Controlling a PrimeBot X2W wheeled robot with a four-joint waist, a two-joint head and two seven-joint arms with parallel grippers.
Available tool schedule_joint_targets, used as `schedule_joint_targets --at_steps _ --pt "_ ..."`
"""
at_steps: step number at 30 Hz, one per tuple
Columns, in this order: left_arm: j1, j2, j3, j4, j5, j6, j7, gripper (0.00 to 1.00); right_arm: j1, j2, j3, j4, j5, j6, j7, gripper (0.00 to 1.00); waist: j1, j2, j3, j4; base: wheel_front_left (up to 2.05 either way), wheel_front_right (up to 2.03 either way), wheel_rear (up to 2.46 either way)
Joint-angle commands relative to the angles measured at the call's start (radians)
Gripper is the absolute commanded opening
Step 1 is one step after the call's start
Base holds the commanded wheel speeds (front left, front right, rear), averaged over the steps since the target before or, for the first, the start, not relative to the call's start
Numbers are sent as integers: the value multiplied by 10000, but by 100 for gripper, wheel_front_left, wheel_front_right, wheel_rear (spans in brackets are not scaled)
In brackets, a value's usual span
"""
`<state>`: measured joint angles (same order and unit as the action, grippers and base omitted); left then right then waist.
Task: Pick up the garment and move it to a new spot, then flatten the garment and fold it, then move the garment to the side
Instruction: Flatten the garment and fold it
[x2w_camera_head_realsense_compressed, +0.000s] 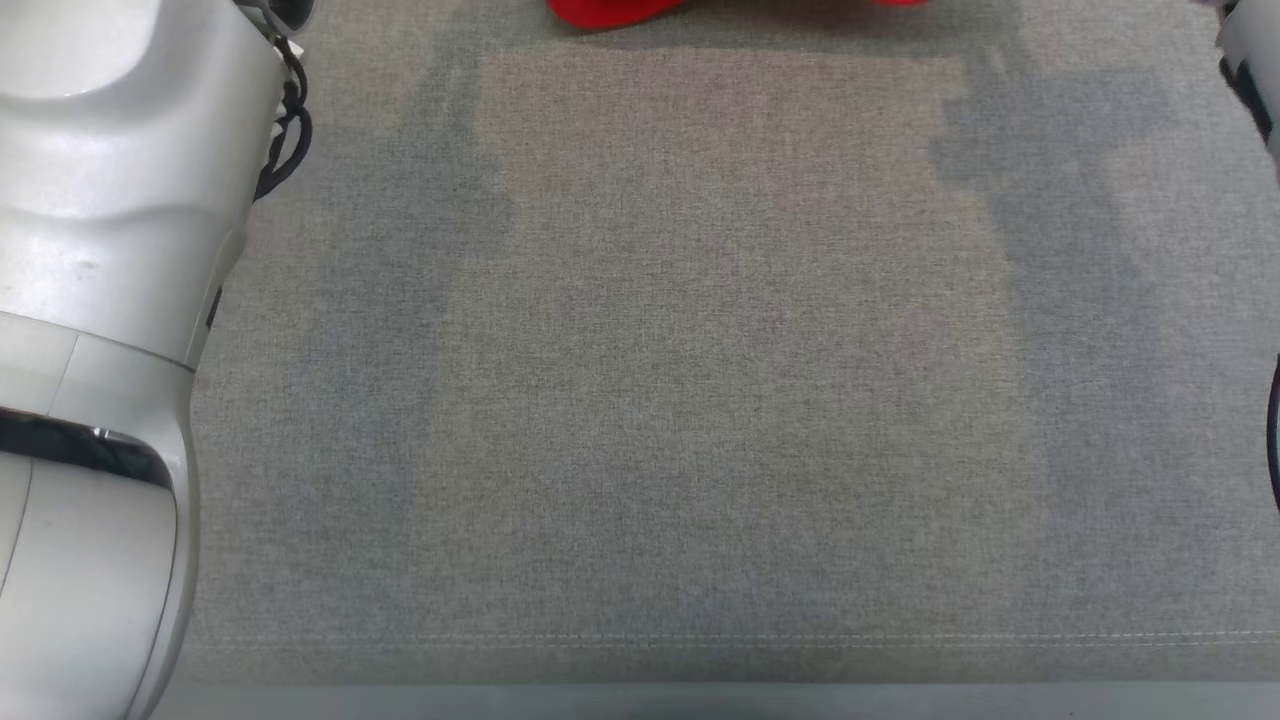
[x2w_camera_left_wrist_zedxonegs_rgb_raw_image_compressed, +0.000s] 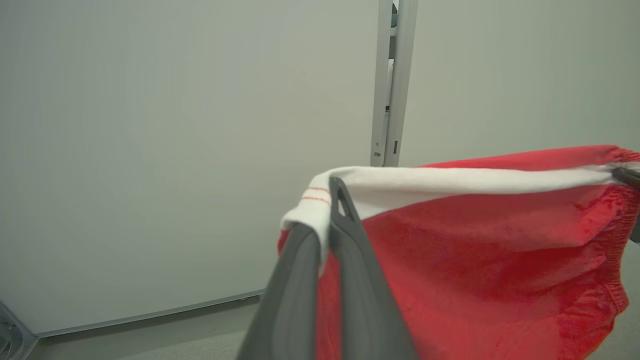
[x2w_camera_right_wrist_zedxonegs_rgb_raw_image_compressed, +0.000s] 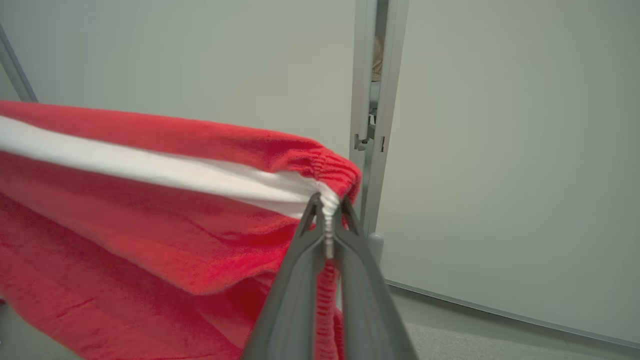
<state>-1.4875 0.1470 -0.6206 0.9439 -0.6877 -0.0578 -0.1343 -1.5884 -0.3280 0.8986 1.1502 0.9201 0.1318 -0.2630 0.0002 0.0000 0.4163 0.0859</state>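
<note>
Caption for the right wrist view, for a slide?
Right gripper shut on the white-banded edge of a red cloth garment, held taut before a pale wall.

Head looks down; both wrist views share the garment (x2w_camera_left_wrist_zedxonegs_rgb_raw_image_compressed: 475, 250).

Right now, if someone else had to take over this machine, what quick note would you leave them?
Left pincer: shut on one end of the white band of the garment.
Right pincer: shut on the other end, at the gathered edge.
Garment: red, held up in the air, stretched between both pincers; its lower edge shows at the far end of the grey cloth surface.
Done: pickup.
Left: lay it at a new spot, flatten, fold, move aside.
</note>
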Motion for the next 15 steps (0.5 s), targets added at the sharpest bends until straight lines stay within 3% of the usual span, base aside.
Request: schedule_joint_targets --at_steps 1,8,15 --pt "-87 -44 -14 64 -81 -114 -87 0 336 22 46 -73 4 -20 -47 0 -2 0 176 165 0 0 0" --pt "921 -81 -213 -81 -623 -635 48 0 1590 -255 830 -1467 618 -19 394 0 -2 0 -280 -35 0 0 0" --pt "3705 815 -704 -2079 -1433 -721 382 0 3338 -1609 1921 -3761 1590 -19 687 0 -2 0 -1240 -178 0 0 0"
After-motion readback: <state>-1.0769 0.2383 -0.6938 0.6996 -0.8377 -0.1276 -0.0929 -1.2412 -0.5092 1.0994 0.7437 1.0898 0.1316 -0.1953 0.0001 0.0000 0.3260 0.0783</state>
